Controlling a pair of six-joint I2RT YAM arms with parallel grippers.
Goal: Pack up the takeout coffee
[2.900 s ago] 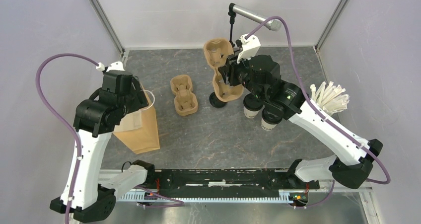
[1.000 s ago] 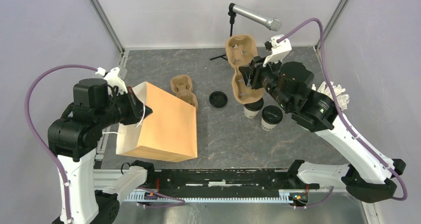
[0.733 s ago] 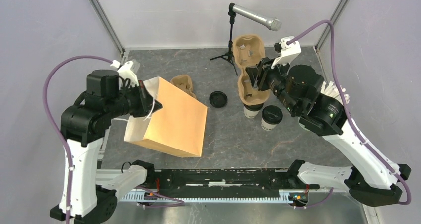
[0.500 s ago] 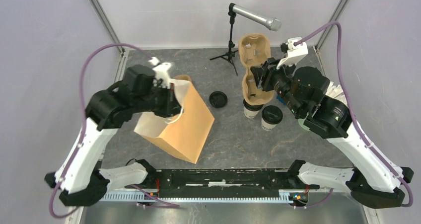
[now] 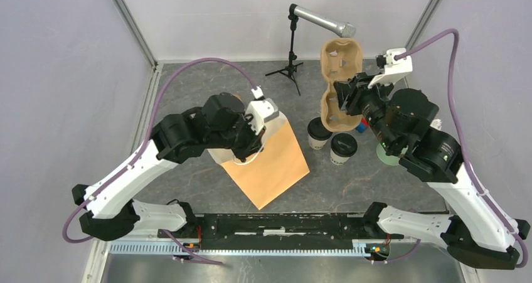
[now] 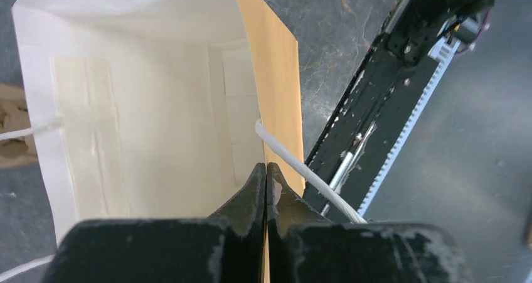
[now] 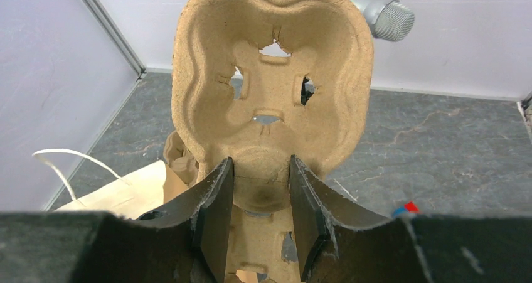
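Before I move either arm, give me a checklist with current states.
1. Hold of left gripper on bag rim: ok, pinched shut.
2. Mouth of bag open, inside bare: ok.
3. Bottom of bag resting on table: cannot tell.
4. Hold of right gripper on carrier: ok, clamped at its middle.
5. Wells of carrier loaded: not ok, none holds a cup.
6. Both cups upright, lidded, on table: ok.

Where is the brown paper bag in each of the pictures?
Top view: the paper bag lies in the middle, under the left arm.
Left wrist view: the paper bag fills the left half, its open mouth towards the camera, with the left pincer shut on its rim.
Right wrist view: only a pale corner of the paper bag shows at the lower left, beside the cup carrier.
Shared landmark: the grey marbled table.
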